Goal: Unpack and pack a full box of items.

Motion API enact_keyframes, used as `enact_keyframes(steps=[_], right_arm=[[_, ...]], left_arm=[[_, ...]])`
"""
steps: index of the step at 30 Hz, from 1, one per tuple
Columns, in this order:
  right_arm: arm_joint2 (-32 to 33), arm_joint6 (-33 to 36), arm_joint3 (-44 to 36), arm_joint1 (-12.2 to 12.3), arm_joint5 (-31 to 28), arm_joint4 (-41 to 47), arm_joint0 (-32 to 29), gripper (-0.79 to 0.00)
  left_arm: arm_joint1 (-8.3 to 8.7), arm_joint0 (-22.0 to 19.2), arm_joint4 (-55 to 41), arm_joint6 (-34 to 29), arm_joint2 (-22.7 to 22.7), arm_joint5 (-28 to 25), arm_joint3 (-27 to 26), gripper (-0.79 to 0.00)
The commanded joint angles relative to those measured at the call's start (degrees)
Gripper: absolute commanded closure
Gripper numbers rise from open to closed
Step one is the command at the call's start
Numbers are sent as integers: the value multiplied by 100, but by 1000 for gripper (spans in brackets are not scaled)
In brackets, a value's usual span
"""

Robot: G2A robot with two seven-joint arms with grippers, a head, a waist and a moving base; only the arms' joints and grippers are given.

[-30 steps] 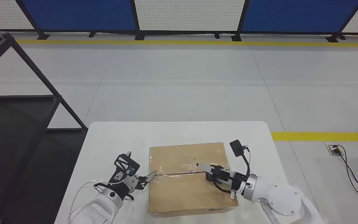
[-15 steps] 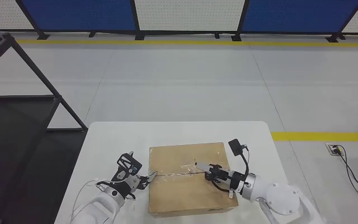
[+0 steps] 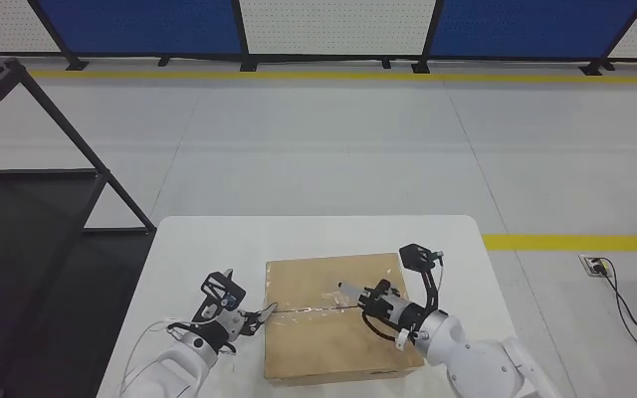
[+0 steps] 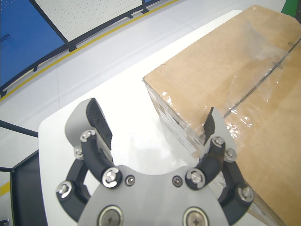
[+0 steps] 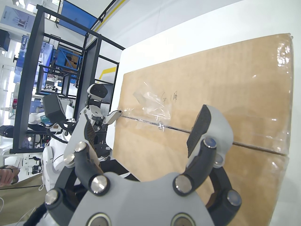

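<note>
On the white round-cornered table [image 3: 189,249], the left gripper [image 3: 247,302] sits low beside the left side of the brown cardboard box [image 3: 328,343]. Its fingers are spread wide, one fingertip [image 4: 211,121] right at the box's edge where the taped centre seam ends. The box lies flat mid-table, flaps shut, with clear packing tape [image 5: 152,109] wrinkled and partly lifted along the seam. Over the box's top, near the seam's middle, the right gripper [image 3: 358,295] hangs with its fingers apart, holding nothing.

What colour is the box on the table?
Plain brown cardboard box, with clear tape over its top seam. It shows best in the right wrist view.
</note>
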Motion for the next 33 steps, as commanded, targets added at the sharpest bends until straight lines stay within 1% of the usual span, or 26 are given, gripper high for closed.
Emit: enact_keyframes(steps=[1,3,6,7,12,15,16,18,20,29,31,33], right_arm=[[0,0,0,0,6,-4,0,-785],[-54,-14,-30,2,-69,-125,-40,-785],[-473,-37,-240,0,274,-1239,-22,-785],[-613,-61,-276,-12,414,-1565,19,-785],[-1551,-192,-291,-147,1508,-3442,325,-785],[-2094,-131,-126,-279,1980,-4324,595,-785],[-2266,-39,-64,-328,2050,-4547,693,-785],[-2494,164,46,-420,2145,-4829,869,-785],[-2575,284,98,-475,2251,-4984,962,-785],[-2576,264,108,-476,2224,-4988,945,-785],[-2627,190,255,-492,2081,-5245,889,-785],[-2772,247,356,-553,2203,-5651,919,-785]], left_arm=[[12,-7,-31,3,4,0,5,-785],[22,-18,-60,7,13,-2,6,-785],[36,-48,-106,-13,33,0,20,-785],[42,-60,-108,-26,48,-13,27,-785],[69,-97,-107,-50,101,-49,60,-785],[84,-102,-122,-46,113,-40,84,-785],[90,-102,-130,-48,117,-39,92,-785],[100,-106,-148,-39,121,-39,100,-785],[110,-108,-164,-33,123,-23,107,-785],[149,-144,-264,-38,171,19,55,-785],[157,-149,-273,-37,191,35,56,-785],[166,-155,-278,-50,212,37,56,-785]])
